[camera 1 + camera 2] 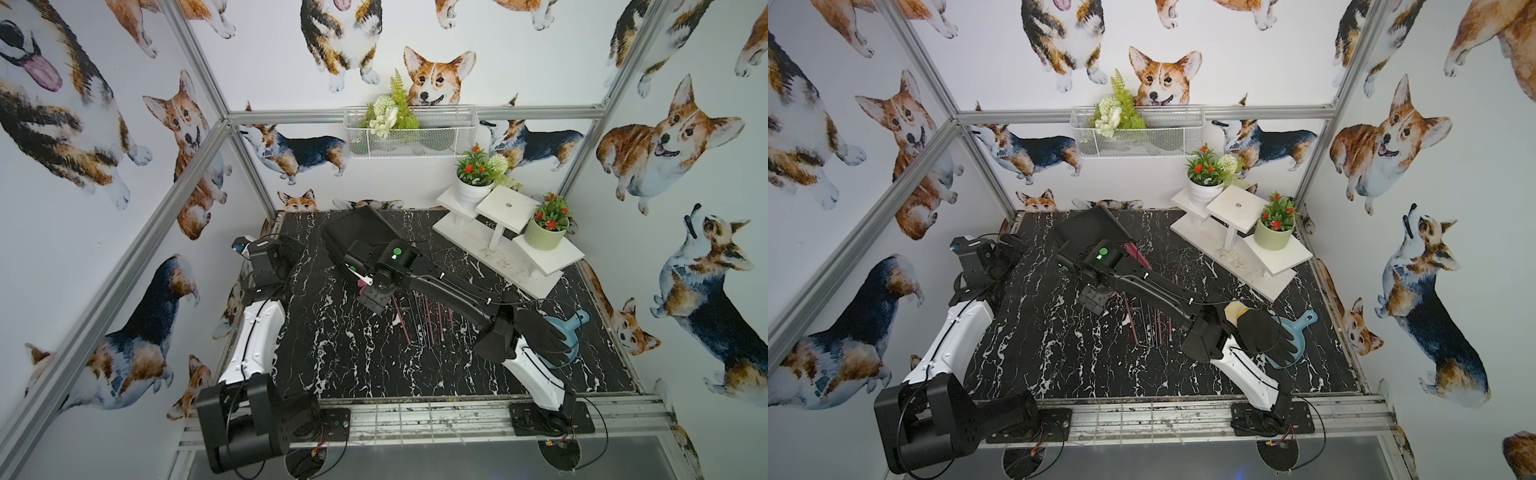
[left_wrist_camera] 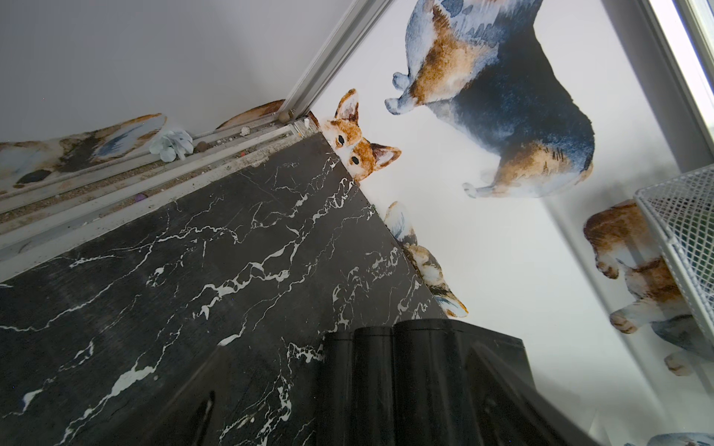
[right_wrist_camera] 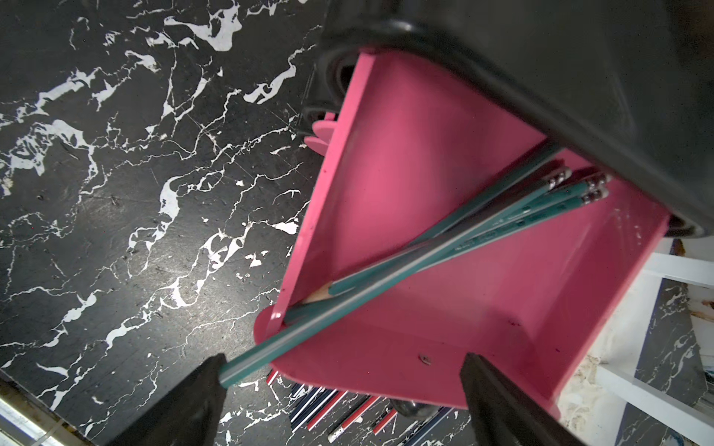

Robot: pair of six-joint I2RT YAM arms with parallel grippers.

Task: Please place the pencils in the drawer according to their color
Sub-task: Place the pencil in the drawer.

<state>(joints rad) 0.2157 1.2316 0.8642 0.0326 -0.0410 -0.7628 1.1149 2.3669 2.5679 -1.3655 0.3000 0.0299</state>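
Plainly, the relation that matters is between the right end effector (image 3: 344,370) and one teal pencil (image 3: 309,328). The end effector hangs over the front of the pulled-out pink drawer (image 3: 405,154), jaws wide and holding nothing. That pencil lies slantwise across the tray on top of the other teal pencils (image 3: 502,220). Its long axis runs from under the black cabinet (image 1: 353,226) out over the drawer's front corner, and its free end overhangs the rim. The end stops right at one finger (image 3: 208,386); I cannot tell whether they touch.

Judged from this, the overhang would foul the drawer if it were shut, so the pencil wants a push back along its own length or a re-grip.

The remaining pencils (image 1: 428,320), pink and dark, lie side by side on the table (image 1: 332,365) about its middle. They sit between the cabinet and the near edge and run roughly from far edge to near edge. They are just nearward of the right end effector, under that arm's forearm.

The left end effector (image 1: 278,249) sits by the table's left edge towards the far corner, jaws spread and empty, well apart from drawer and pencils. The right arm is clearly the nearer one.
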